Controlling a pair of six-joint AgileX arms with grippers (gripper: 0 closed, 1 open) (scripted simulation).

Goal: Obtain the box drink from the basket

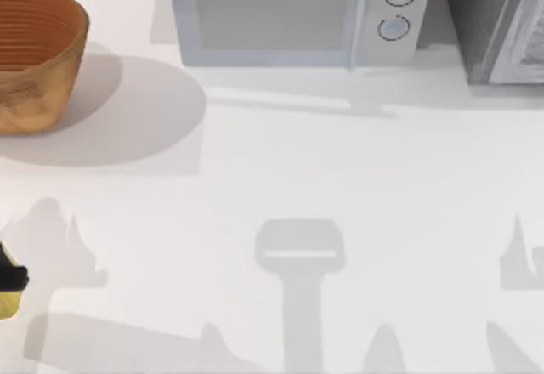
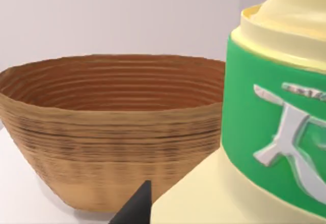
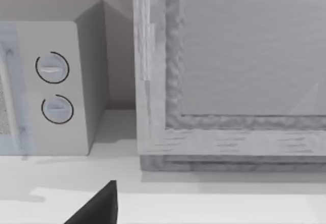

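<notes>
A matte black, wedge-shaped left fingertip tapers to a point. The right fingertip looks the same: plain black, unmarked.

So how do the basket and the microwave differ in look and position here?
The basket is round, orange-brown and ribbed, open at the top; the microwave is a boxy white-grey unit with a closed door and two dials. The basket sits at the table's far left; the microwave stands at the back centre. Both rest on the white table.

Basket at table's far left, microwave right of it, box drink nearer.
</notes>
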